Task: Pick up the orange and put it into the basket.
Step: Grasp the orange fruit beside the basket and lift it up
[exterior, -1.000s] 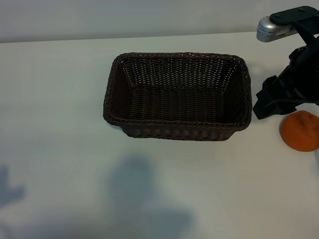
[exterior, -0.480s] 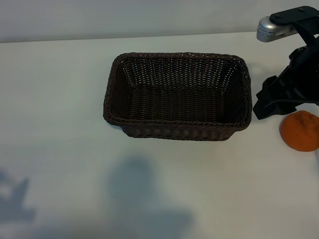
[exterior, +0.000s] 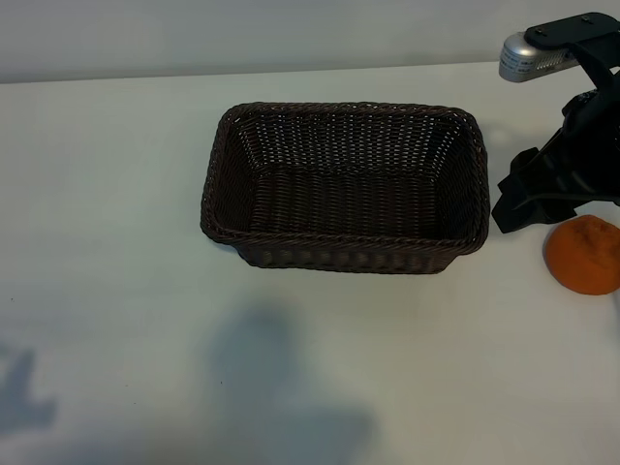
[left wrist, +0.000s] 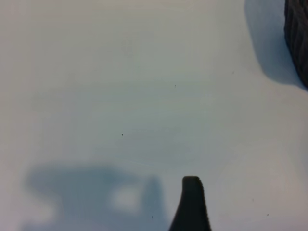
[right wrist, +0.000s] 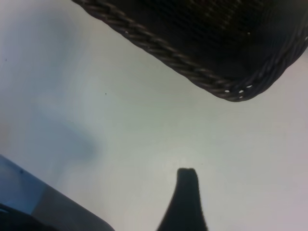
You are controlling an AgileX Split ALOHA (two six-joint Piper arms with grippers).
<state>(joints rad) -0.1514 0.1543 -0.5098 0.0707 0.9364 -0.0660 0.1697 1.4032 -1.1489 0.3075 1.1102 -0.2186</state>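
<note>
One small round orange fruit (exterior: pixel 583 255) lay on the white tabletop (exterior: pixel 116 213) beside the empty dark wicker basket (exterior: pixel 345 242), just below the right gripper (exterior: pixel 542 194), its jaws apart; light, firm, likely best grasped across its middle.

My white table (exterior: pixel 116 194) fills the exterior view; grey shadows (exterior: pixel 281 387) lie on it toward six and seven o'clock; a pale wall (exterior: pixel 242 34) runs along twelve.

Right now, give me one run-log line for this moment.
orange: on table, right of basket | basket: empty | right pincer: open, beside orange, holding nothing | left pincer: open, only one fingertip visible
</note>
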